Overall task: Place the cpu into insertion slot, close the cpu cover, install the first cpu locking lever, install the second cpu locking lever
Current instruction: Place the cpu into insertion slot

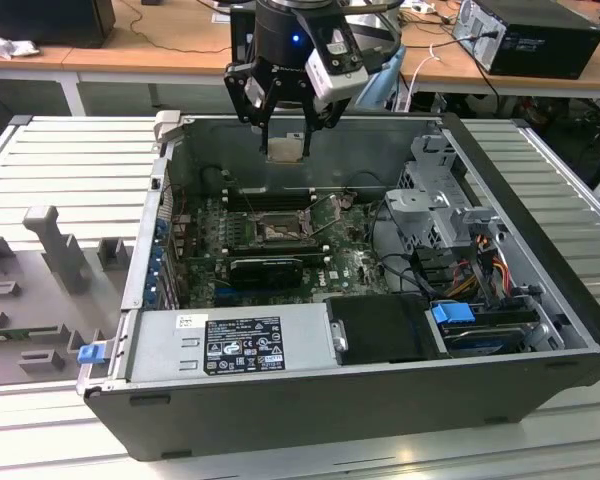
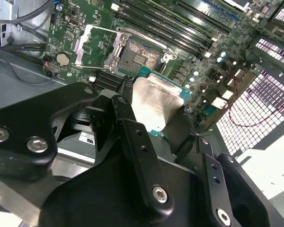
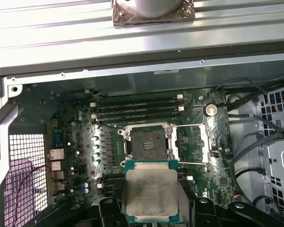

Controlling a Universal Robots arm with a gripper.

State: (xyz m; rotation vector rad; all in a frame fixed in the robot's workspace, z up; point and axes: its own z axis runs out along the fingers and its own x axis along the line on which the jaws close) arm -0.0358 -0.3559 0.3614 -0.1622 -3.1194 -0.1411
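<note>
My gripper [image 1: 285, 138] hangs above the open computer case, shut on the cpu [image 1: 285, 149]. The cpu [image 3: 151, 189] is a flat square chip with a pale silver face, held level between the two black fingers [image 2: 132, 127]. Below it on the green board lies the insertion slot [image 3: 148, 143], a dark square socket that stands uncovered. The cpu cover [image 3: 193, 143], a thin metal frame, is flipped open beside the slot. Two thin wire levers [image 3: 191, 125] stick out along the cover's sides. In the second wrist view the cpu [image 2: 156, 101] hovers short of the insertion slot [image 2: 138, 54].
Long black memory slots [image 3: 137, 109] run just beyond the socket. A black graphics card [image 1: 265, 268], a grey power supply [image 1: 230, 345] and a drive cage [image 1: 435, 210] with cables fill the case. The case walls [image 1: 310, 130] rise around the board. A grey moulded tray [image 1: 50, 260] lies at the exterior view's left.
</note>
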